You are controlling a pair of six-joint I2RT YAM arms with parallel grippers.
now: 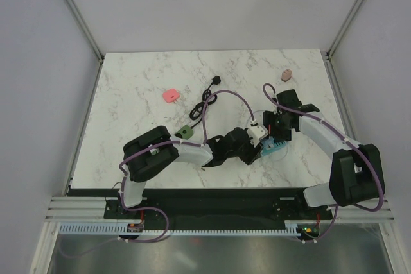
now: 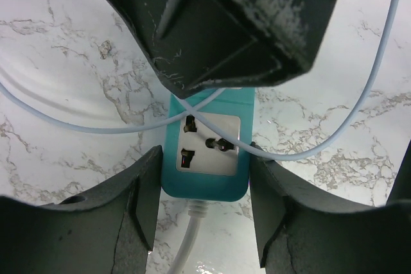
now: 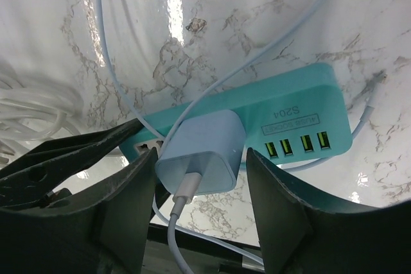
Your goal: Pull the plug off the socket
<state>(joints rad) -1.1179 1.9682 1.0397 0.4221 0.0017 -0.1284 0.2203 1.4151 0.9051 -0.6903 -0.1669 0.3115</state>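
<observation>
A teal socket strip (image 1: 274,147) lies on the marble table in front of the arms. A white plug (image 1: 257,133) with a thin white cable sits in its top face. In the left wrist view my left gripper (image 2: 205,171) is shut on the end of the strip (image 2: 205,187), one finger against each side. In the right wrist view my right gripper (image 3: 199,162) is open around the plug (image 3: 202,152). The left finger (image 3: 128,184) touches the plug and the right finger stands a little off it. The strip (image 3: 289,104) shows several USB ports.
A pink block (image 1: 171,95), a black plug with its coiled cable (image 1: 214,82), a small green block (image 1: 185,132) and a tan block (image 1: 287,75) lie farther back. Purple arm cables loop over the table. A white cord bundle (image 3: 29,110) lies left of the strip.
</observation>
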